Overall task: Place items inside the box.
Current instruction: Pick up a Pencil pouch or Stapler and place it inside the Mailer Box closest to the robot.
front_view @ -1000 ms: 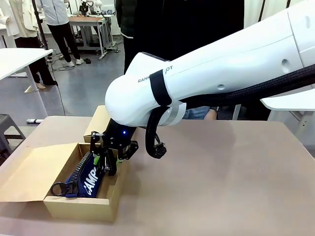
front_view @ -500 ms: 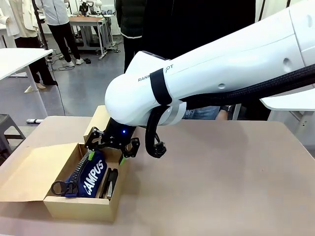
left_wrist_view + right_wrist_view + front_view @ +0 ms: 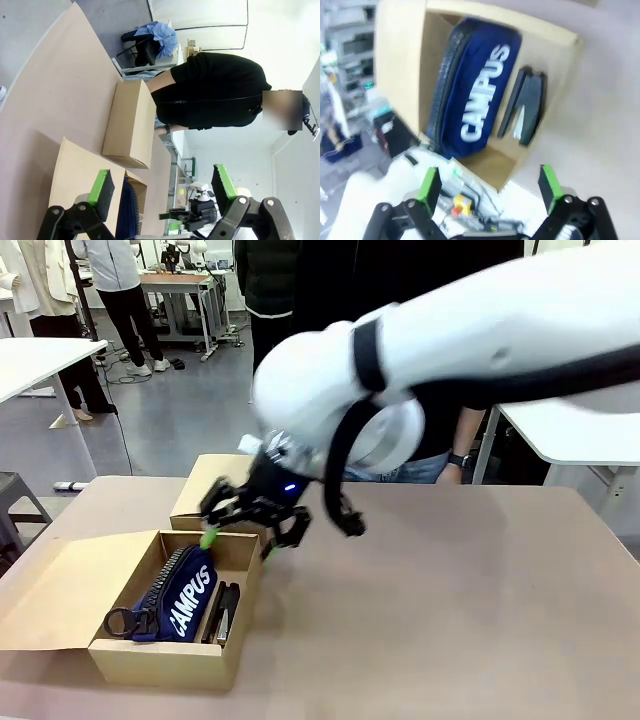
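Now the right gripper (image 3: 240, 543) hangs over the cardboard box (image 3: 160, 662) at the lower left, jaws spread wide, holding nothing. Inside lie the navy "CAMPUS" pouch (image 3: 182, 598) and, just off its right side, the black stapler (image 3: 226, 613). The left gripper (image 3: 162, 186) is spread wide too.

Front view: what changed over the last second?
The right gripper let go of the black stapler, which now lies in the box beside the navy CAMPUS pouch. Its jaws opened and it lifted up out of the box. Pouch and box stayed put.
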Motion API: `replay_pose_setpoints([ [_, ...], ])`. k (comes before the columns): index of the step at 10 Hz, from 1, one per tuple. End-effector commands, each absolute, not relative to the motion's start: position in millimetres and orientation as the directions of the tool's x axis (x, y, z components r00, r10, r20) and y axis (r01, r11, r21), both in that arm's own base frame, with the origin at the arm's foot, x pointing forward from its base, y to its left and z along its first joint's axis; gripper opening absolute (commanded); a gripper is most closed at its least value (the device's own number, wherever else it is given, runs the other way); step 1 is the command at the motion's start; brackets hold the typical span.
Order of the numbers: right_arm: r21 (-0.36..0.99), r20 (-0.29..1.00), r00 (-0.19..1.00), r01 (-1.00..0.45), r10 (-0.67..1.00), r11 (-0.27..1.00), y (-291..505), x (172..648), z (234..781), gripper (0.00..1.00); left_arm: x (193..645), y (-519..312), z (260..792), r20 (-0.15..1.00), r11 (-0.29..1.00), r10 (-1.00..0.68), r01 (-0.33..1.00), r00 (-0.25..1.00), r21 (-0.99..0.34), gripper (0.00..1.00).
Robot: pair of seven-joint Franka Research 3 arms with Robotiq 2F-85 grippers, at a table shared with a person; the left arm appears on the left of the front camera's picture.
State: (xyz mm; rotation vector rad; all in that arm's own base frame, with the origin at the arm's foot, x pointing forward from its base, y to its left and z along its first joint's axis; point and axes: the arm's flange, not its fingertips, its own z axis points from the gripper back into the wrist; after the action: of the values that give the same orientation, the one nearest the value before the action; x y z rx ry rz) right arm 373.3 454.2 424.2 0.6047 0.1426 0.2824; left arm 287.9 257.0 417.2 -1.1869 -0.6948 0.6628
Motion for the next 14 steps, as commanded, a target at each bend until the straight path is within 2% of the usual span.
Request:
replay_pose_setpoints([
  [1, 0.689, -0.087, 0.916, -0.228, 0.391, 0.688, 321.8, 362.1, 443.9, 1.00, 286.5, 256.6, 416.9, 0.140, 0.236, 0.771, -0.075, 0.621, -0.969, 1.00],
  [2, 0.758, -0.072, 0.934, -0.177, 0.350, 0.628, 266.8, 361.4, 445.0, 1.00, 286.5, 256.6, 416.9, 0.140, 0.236, 0.771, -0.075, 0.621, -0.969, 1.00],
  [3, 0.849, -0.032, 0.945, -0.146, 0.326, 0.508, 213.9, 362.0, 441.9, 1.00, 286.5, 256.6, 416.9, 0.140, 0.236, 0.771, -0.075, 0.621, -0.969, 1.00],
  [5, 0.936, 0.068, 0.977, -0.132, 0.201, 0.326, 125.3, 359.3, 427.7, 1.00, 286.5, 256.6, 416.9, 0.140, 0.236, 0.771, -0.075, 0.621, -0.969, 1.00],
  [6, 0.956, 0.015, 0.995, -0.042, 0.094, 0.290, 89.2, 353.4, 413.0, 1.00, 286.5, 256.6, 416.9, 0.140, 0.236, 0.771, -0.075, 0.621, -0.969, 1.00],
  [7, 0.980, 0.036, 0.998, -0.045, 0.049, 0.193, 60.0, 339.8, 397.2, 1.00, 286.5, 256.6, 416.9, 0.140, 0.236, 0.771, -0.075, 0.621, -0.969, 1.00],
  [8, 0.990, 0.131, 0.990, -0.133, 0.043, 0.052, 36.9, 315.9, 379.6, 1.00, 286.5, 256.6, 416.9, 0.140, 0.236, 0.771, -0.075, 0.621, -0.969, 1.00],
  [9, 0.987, 0.162, 0.986, -0.163, 0.038, 0.014, 27.8, 294.5, 364.1, 1.00, 286.5, 256.6, 416.9, 0.140, 0.236, 0.771, -0.075, 0.621, -0.969, 1.00],
  [10, 0.990, 0.138, 0.990, -0.138, 0.018, 0.009, 23.2, 276.8, 347.6, 1.00, 286.5, 256.6, 416.9, 0.140, 0.236, 0.771, -0.075, 0.621, -0.969, 1.00],
  [11, 0.990, 0.081, 0.997, -0.083, 0.021, 0.114, 16.0, 346.1, 391.9, 1.00, 286.5, 256.6, 416.9, 0.140, 0.236, 0.771, -0.075, 0.621, -0.969, 1.00],
  [14, 0.990, 0.081, 0.997, -0.083, 0.021, 0.114, 16.0, 346.1, 391.9, 1.00, 286.5, 256.6, 416.9, 0.140, 0.236, 0.771, -0.075, 0.621, -0.969, 1.00],
])
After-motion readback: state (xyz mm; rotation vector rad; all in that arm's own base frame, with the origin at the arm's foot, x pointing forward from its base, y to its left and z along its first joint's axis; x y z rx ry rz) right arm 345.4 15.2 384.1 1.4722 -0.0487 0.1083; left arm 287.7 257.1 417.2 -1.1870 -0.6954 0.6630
